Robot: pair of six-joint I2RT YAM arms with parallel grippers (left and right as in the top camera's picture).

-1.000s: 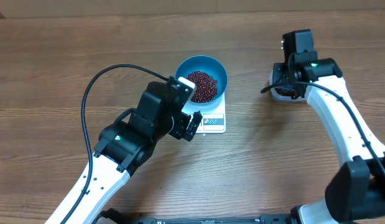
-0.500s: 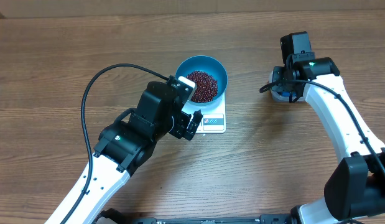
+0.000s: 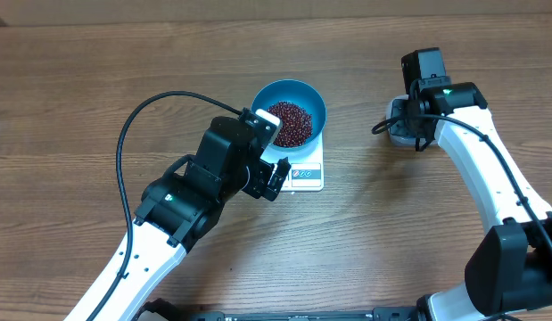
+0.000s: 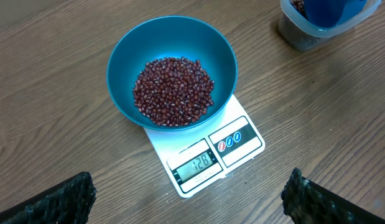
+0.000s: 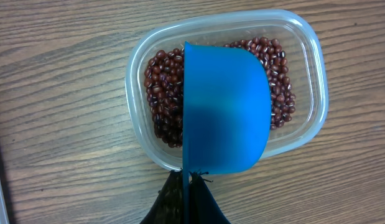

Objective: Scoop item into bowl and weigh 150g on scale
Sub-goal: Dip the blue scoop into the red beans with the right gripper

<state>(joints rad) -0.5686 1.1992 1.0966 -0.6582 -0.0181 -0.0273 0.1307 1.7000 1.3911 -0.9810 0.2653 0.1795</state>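
- The left gripper (image 4: 187, 204) is released: its 2 dark fingers stand wide apart at the bottom corners of the left wrist view, holding and touching nothing
- It hangs above the bare table (image 4: 61, 93) just in front of the scale (image 4: 242, 134), whose display faces it and reads 128
- The bowl (image 4: 156, 38) sits on the scale platform and covers most of it, overhanging the back and left edges; only the front strip with display and buttons shows
- The beans (image 4: 173, 90) lie in a shallow heap in the bowl's bottom, well below the rim
- From overhead, the left arm's black wrist hides the scale's left side and part of the bowl's near rim
- The right gripper (image 5: 187, 202) is clenched on the thin handle of the blue scoop (image 5: 226, 112); only the finger ends show, cut off by the bottom edge of the right wrist view
- The scoop stands over the middle of the clear tub (image 5: 307, 43) with its smooth outer side to the camera, so what it carries cannot be seen, nor whether it touches the beans beneath
- More of the same beans fill the tub on both sides of the scoop
- From overhead, the right wrist covers nearly all of the tub, leaving a sliver of its rim
- Bowl and tub are well apart, with open wood between them and behind both
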